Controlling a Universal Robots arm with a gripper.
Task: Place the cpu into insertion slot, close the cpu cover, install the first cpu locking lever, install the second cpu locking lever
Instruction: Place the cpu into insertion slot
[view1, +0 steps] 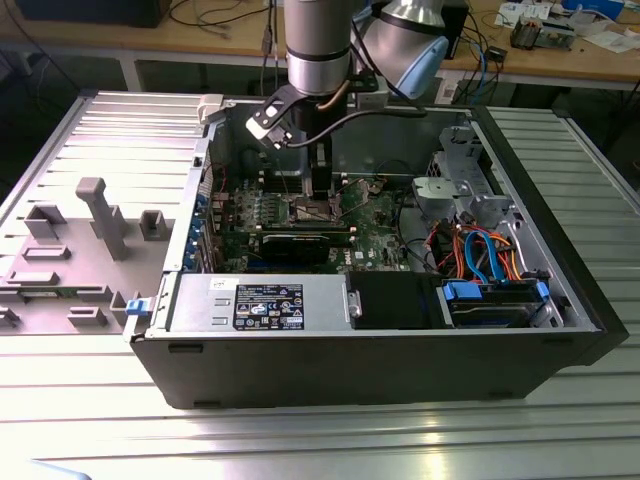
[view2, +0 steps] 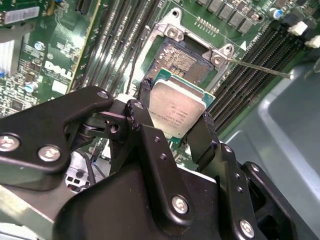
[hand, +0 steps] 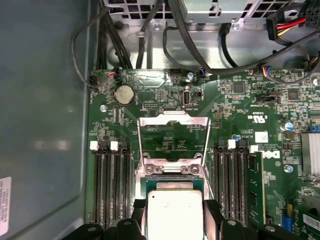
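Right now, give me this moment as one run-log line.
hand: shut on cpu | cpu: held just above insertion slot, not seated | cpu cover: flipped open

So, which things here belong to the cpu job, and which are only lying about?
Job: pincer, shut on the cpu; insertion slot, empty; cpu cover, open; a locking lever, swung free.
Lying about: coin battery, memory slots, graphics card, power supply, drive cables.

The cpu (view2: 176, 112) seems to hide part of the insertion slot (view2: 181, 57) beneath it.
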